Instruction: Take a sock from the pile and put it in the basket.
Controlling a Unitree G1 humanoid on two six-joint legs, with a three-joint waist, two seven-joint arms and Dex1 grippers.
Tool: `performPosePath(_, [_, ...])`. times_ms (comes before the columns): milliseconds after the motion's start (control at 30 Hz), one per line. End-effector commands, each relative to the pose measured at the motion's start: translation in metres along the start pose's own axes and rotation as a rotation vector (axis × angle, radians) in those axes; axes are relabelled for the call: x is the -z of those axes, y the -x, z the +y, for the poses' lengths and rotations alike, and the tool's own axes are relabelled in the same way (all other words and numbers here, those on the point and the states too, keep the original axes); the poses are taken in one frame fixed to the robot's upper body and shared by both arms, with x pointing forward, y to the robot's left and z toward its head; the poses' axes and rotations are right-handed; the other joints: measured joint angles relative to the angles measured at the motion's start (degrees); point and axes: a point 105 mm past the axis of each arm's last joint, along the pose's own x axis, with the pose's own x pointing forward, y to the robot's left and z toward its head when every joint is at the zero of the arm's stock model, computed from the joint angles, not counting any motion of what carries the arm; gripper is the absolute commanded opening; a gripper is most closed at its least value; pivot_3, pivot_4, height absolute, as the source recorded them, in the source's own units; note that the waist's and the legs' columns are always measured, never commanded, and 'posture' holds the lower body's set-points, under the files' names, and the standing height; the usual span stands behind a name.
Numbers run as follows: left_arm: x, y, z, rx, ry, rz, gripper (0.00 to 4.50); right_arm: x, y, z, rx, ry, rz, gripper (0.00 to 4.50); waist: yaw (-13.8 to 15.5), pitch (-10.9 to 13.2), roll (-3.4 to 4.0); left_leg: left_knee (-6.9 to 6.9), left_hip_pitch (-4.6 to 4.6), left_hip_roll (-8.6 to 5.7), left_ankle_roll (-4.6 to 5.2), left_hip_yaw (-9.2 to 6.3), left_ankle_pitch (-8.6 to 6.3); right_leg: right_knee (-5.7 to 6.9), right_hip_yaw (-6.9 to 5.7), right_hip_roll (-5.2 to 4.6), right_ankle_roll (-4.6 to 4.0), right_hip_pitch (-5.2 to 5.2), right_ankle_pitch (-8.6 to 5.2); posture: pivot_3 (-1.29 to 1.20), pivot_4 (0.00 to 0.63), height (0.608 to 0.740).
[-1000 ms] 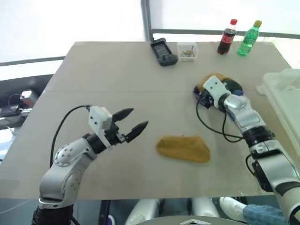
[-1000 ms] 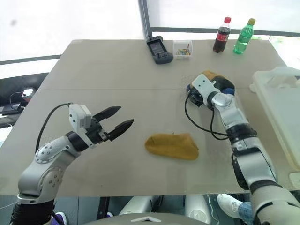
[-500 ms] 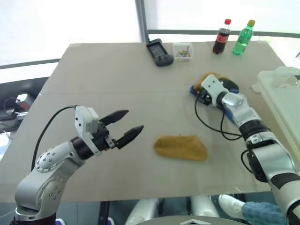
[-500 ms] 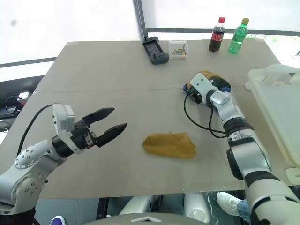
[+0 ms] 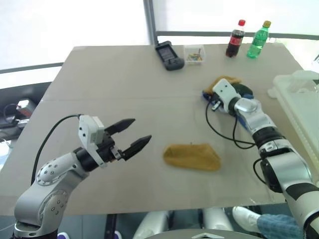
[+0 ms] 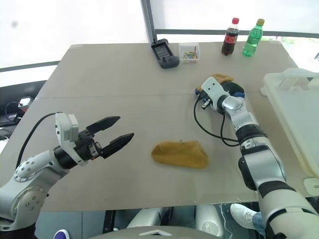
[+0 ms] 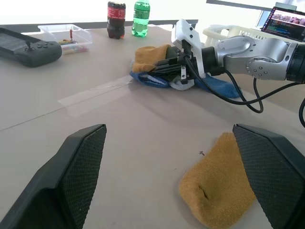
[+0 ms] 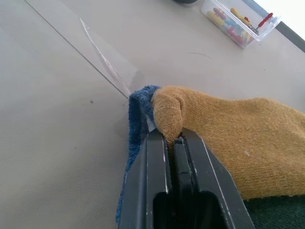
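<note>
Left eye view: beige table, left gripper spread, right gripper pinching the pile's mustard sock.

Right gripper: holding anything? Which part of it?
The right gripper is shut on a mustard sock in the pile, pinching a fold at the sock's near edge, beside the blue sock. The left gripper is open, holding nothing.

Between the spread fingertips of the left gripper lies bare table. A lone mustard sock rests just inside one fingertip. Beyond it, well ahead of the gripper, the right gripper pinches into the pile. Farther off stand a black controller, a small clear box and two bottles.
</note>
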Motion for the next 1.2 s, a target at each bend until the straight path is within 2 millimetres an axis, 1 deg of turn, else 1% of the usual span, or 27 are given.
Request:
performPosePath(33, [-0.005,0.003,-0.002,-0.003,-0.034,-0.014,4.50,-0.028,0.005,-0.010,0.006,-0.038,-0.105,0.03,0.0,0.0,0.04,0.00,0.00,0.00,0.00,0.00,0.00,0.00,0.00,0.00,0.00,0.00,0.00,0.00,0.150,0.740])
performPosePath(133, [-0.004,0.002,-0.003,0.001,-0.031,-0.012,4.50,-0.026,0.006,-0.007,-0.024,-0.067,-0.101,0.03,0.0,0.0,0.04,0.00,-0.01,0.01,0.00,0.01,0.00,0.00,0.01,0.00,0.00,0.00,0.00,0.00,0.150,0.740])
performPosePath(233, [-0.003,0.000,-0.004,0.007,-0.027,-0.011,4.50,-0.025,0.007,-0.004,-0.048,-0.078,-0.103,1.02,0.1,0.0,0.04,0.00,0.00,0.01,0.00,0.01,0.00,0.00,0.00,0.00,0.00,0.00,0.00,0.00,0.150,0.740])
performPosePath(267, [-0.002,0.000,-0.004,0.009,-0.027,-0.010,4.50,-0.025,0.007,-0.003,-0.052,-0.077,-0.103,1.44,0.1,0.0,0.04,0.00,0.00,0.01,0.00,0.01,0.00,0.00,0.01,0.00,0.00,0.00,0.00,0.00,0.150,0.740])
performPosePath(300, [-0.002,0.000,-0.004,0.010,-0.027,-0.010,4.50,-0.026,0.007,-0.002,-0.053,-0.083,-0.104,2.01,0.1,0.0,0.05,0.00,0.00,0.01,0.00,0.01,0.00,-0.01,0.01,-0.01,0.00,0.00,0.00,0.00,0.150,0.740])
performPosePath(333, [-0.002,0.000,-0.004,0.010,-0.027,-0.009,4.50,-0.026,0.007,0.000,-0.058,-0.088,-0.103,2.43,0.1,0.0,0.05,0.00,0.00,0.01,0.00,0.01,0.00,-0.01,0.00,-0.01,0.00,0.00,0.00,0.00,0.150,0.740])
performPosePath(467, [-0.001,0.000,-0.005,0.011,-0.027,-0.005,4.50,-0.024,0.008,0.004,-0.071,-0.087,-0.099,2.43,0.0,0.0,0.05,0.00,-0.01,0.01,0.00,0.02,0.00,0.01,0.02,-0.01,0.00,0.00,0.00,0.00,0.150,0.740])
performPosePath(733, [0.001,0.001,-0.004,0.001,-0.031,-0.005,4.50,-0.025,0.003,0.003,-0.049,-0.071,-0.098,2.43,0.0,0.0,0.06,0.00,0.00,0.02,0.00,0.03,0.00,0.01,0.02,-0.01,-0.01,0.00,0.01,0.00,0.150,0.740])
performPosePath(767, [0.001,0.001,-0.004,0.000,-0.032,-0.005,4.50,-0.026,0.003,0.003,-0.048,-0.071,-0.098,1.89,0.0,0.0,0.06,0.00,0.00,0.02,0.00,0.03,0.00,0.01,0.01,-0.01,-0.01,0.00,0.01,0.00,0.150,0.740])
performPosePath(833, [0.001,0.002,-0.004,-0.005,-0.035,-0.006,4.50,-0.027,0.002,0.003,-0.048,-0.070,-0.105,1.12,0.0,0.0,0.06,0.00,0.00,0.02,0.00,0.03,0.00,0.01,0.01,0.00,-0.01,0.00,0.00,0.00,0.150,0.740])
performPosePath(900, [0.001,0.003,-0.004,-0.008,-0.036,-0.006,4.50,-0.027,0.002,0.003,-0.047,-0.072,-0.107,0.07,0.0,0.0,0.06,0.00,0.00,0.02,0.00,0.04,0.00,0.00,0.02,0.00,-0.01,0.00,0.01,0.00,0.150,0.740])
performPosePath(1000, [0.002,0.004,-0.004,-0.011,-0.036,-0.006,4.50,-0.028,0.002,0.002,-0.044,-0.075,-0.115,0.02,0.0,0.0,0.06,0.00,0.00,0.02,0.00,0.03,0.00,0.01,0.01,0.00,-0.01,0.00,0.01,0.00,0.150,0.740])
performPosePath(1100, [0.003,0.004,-0.004,-0.013,-0.035,-0.005,4.50,-0.034,0.005,-0.001,-0.043,-0.098,-0.144,0.02,0.0,0.0,0.06,0.00,0.00,0.02,0.00,0.03,0.00,0.01,0.02,0.00,-0.01,0.00,0.01,0.00,0.150,0.740])
performPosePath(1200, [0.004,0.004,-0.004,-0.014,-0.035,-0.004,4.50,-0.043,0.012,0.002,-0.077,-0.175,-0.191,0.02,0.1,0.0,0.06,0.00,-0.02,0.02,0.00,0.03,0.00,0.00,0.02,-0.01,-0.01,0.00,0.01,0.00,0.150,0.740])
